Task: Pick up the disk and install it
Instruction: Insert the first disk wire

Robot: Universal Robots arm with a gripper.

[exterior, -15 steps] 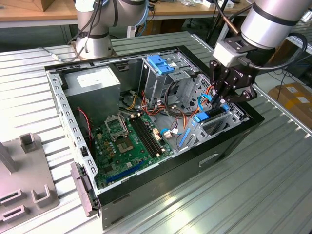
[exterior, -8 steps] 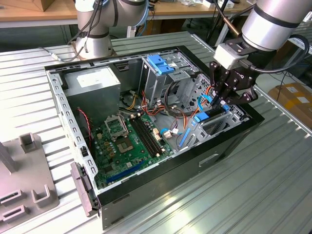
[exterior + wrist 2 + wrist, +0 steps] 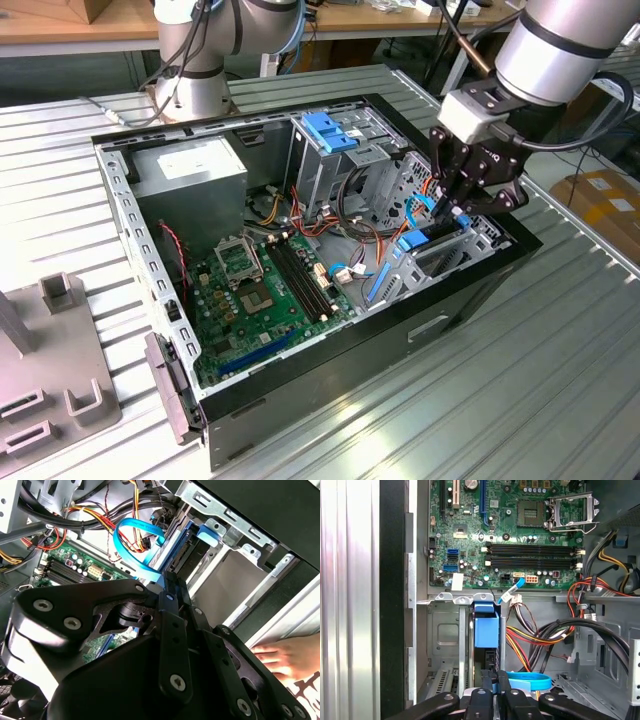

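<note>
Pincer: the gripper [image 3: 458, 205] hangs over the drive bay at the exterior view's right end of the computer case [image 3: 150, 260]. Its fingers are narrow and closed on the top edge of the disk; a strip of blue shows between them in the first wrist view.
Disk: the disk [image 3: 486, 630] stands on edge in a metal slot of the bay, with its blue carrier frame facing up and the gripper [image 3: 495, 686] right on it.
Same spot, second wrist view: the fingertips meet the end of the disk [image 3: 182, 550], just beside a looped blue flat cable [image 3: 135, 532].
Case: it lies open on the ribbed metal table [image 3: 480, 400], with the green circuit board [image 3: 260, 290] in its floor.
Other parts: a grey power box [image 3: 190, 175] sits in the far corner, and a tall cage with a blue latch [image 3: 330, 130] stands beside it.
Person: a hand [image 3: 280, 657] rests outside the case wall.
</note>
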